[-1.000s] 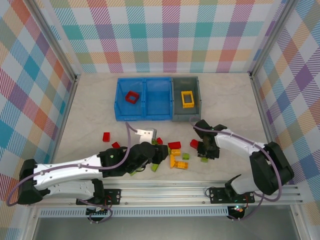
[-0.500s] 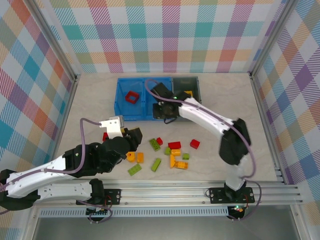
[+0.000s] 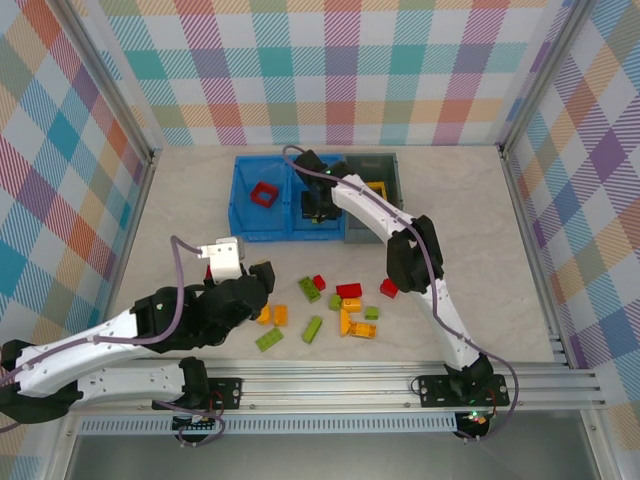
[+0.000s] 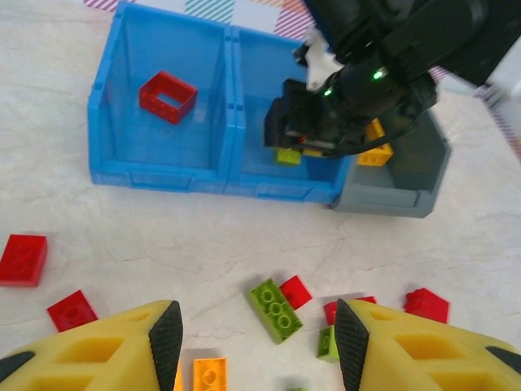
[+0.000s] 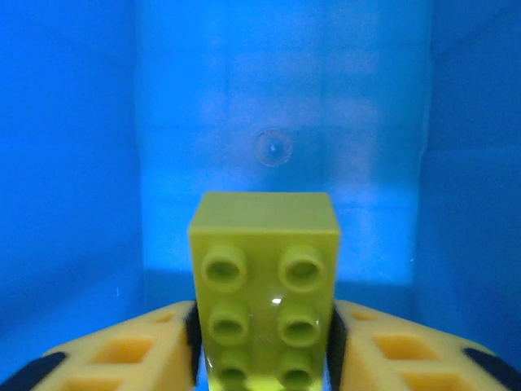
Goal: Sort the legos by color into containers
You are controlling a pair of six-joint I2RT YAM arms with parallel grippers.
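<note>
My right gripper (image 5: 264, 342) is letting go of a lime green brick (image 5: 264, 277), studs facing the camera, low inside the right compartment of the blue bin (image 5: 277, 106). From above, the right gripper (image 3: 318, 210) hangs over that compartment of the blue bin (image 3: 240, 225). A red frame (image 3: 264, 193) lies in the left compartment, and a yellow frame (image 3: 376, 187) lies in the grey bin (image 3: 392, 205). My left gripper (image 4: 259, 346) stands open high over the table. Red, green and yellow bricks (image 3: 348, 291) lie scattered in front of the bins.
Two red bricks (image 4: 23, 259) lie left of the left gripper. Orange pieces (image 3: 280, 315) sit below its fingers. The right arm stretches across the table from the near right to the bins. Plaid walls enclose the table on three sides.
The right gripper lifted a green brick off the table and carried it to the blue bin's right compartment. The left arm drew back to the left, away from the pile.
</note>
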